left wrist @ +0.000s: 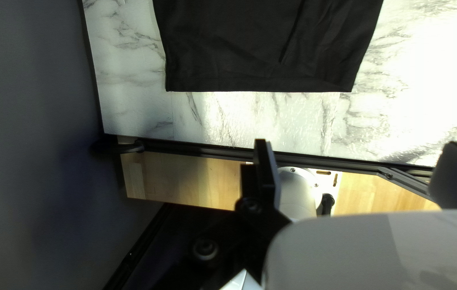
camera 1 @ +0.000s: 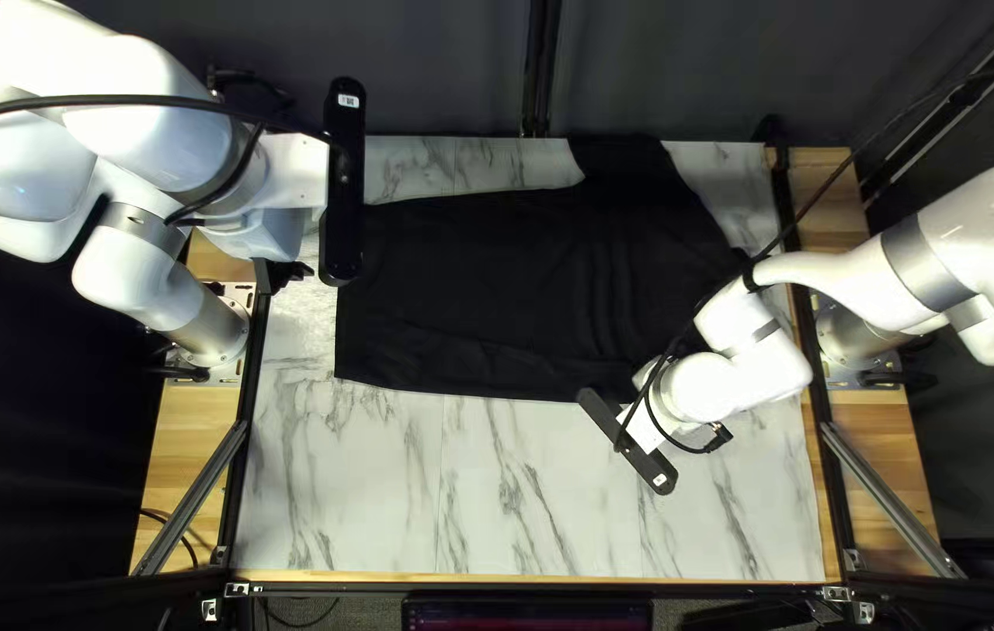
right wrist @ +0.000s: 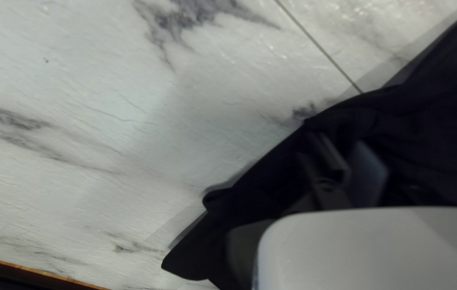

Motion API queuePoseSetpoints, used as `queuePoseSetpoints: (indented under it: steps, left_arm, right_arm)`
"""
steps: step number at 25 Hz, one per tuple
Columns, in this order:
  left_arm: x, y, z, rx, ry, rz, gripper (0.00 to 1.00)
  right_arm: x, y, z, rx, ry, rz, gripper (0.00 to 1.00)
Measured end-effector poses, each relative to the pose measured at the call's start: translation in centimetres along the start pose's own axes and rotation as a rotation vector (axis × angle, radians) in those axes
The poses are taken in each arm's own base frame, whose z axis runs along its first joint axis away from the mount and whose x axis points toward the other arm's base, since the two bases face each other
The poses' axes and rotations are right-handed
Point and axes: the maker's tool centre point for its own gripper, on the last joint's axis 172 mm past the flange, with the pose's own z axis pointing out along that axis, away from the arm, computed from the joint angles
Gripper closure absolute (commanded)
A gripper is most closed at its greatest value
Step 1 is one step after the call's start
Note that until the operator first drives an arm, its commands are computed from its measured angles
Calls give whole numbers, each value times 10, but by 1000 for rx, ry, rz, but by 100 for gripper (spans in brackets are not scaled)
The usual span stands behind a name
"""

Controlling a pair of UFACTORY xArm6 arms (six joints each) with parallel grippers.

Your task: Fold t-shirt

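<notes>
Marble tabletop (camera 1: 520,503) is nearest. At four o'clock from above, my right gripper (right wrist: 349,161) is by the black t-shirt (camera 1: 497,292); I can't see if it grips. That lies spread mid-table, all folding left. At nine, my left gripper (left wrist: 361,161) is wide, empty.

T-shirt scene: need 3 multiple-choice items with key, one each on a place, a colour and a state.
1. The straight hem of the t-shirt faces:
A) the right arm's base
B) the left arm's base
C) the table's near edge

2. The t-shirt is:
A) white
B) red
C) black

3. The left hand is:
A) open
B) shut on the t-shirt
C) shut on nothing

Key:
1 B: the left wrist view shows the hem running along that base's side of the table.
2 C: the cloth shows black in the top left view.
3 A: its fingers stand wide apart in the left wrist view.
</notes>
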Motion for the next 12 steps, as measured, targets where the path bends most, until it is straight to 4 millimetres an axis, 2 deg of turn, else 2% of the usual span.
queuePoseSetpoints:
  steps: [6, 12]
  left_arm:
    - [0, 0, 0, 0, 0, 0, 0]
    - [0, 0, 0, 0, 0, 0, 0]
  right_arm:
    - [2, 5, -26, -33, -3, 7, 100]
    - [-2, 16, -38, -53, 4, 50, 100]
